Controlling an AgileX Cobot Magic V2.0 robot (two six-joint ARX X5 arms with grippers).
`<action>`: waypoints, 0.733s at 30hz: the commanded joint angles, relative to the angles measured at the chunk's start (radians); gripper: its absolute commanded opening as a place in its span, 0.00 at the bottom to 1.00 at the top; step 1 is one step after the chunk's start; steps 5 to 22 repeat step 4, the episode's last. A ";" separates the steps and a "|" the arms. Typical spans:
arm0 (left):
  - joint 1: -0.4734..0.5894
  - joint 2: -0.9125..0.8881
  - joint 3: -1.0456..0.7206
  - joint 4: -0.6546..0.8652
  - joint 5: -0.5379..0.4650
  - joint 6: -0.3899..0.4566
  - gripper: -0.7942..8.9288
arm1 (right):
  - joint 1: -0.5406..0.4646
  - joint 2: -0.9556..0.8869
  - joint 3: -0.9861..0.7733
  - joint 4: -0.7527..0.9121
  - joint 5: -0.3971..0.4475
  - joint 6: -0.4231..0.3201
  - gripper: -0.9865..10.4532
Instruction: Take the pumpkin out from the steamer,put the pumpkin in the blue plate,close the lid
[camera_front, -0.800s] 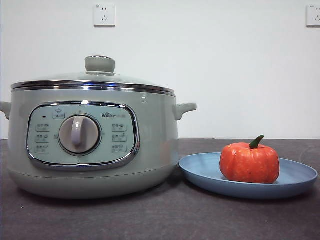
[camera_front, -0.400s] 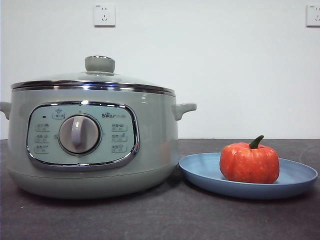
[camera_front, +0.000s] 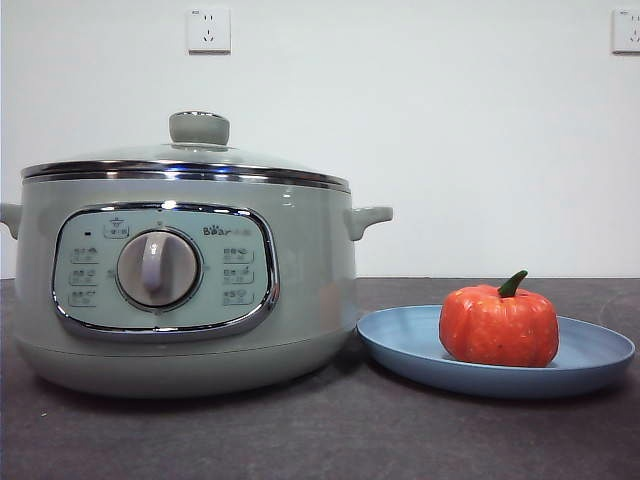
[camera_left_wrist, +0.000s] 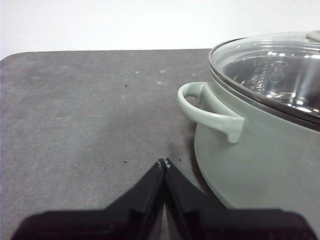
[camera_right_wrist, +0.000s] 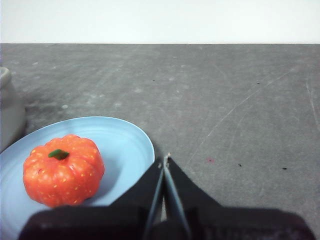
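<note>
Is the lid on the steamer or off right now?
On. The glass lid sits level on the steamer, its chrome rim flush all around, knob up.

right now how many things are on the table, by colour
green: 2, steamer and its lid with green knob, shut on top
blue: 1, plate
orange: 1, pumpkin, on the plate
total: 4

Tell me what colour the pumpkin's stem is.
Green. The stem on the orange-red pumpkin shows best in the front view.
</note>
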 joint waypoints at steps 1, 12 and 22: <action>0.002 -0.003 -0.016 0.003 0.005 -0.006 0.08 | 0.000 -0.003 -0.013 0.005 0.004 0.010 0.07; 0.003 -0.003 -0.016 0.003 0.005 -0.006 0.08 | 0.000 -0.003 -0.013 0.005 0.004 0.010 0.07; 0.003 -0.003 -0.016 0.003 0.005 -0.006 0.08 | 0.000 -0.003 -0.013 0.005 0.004 0.010 0.07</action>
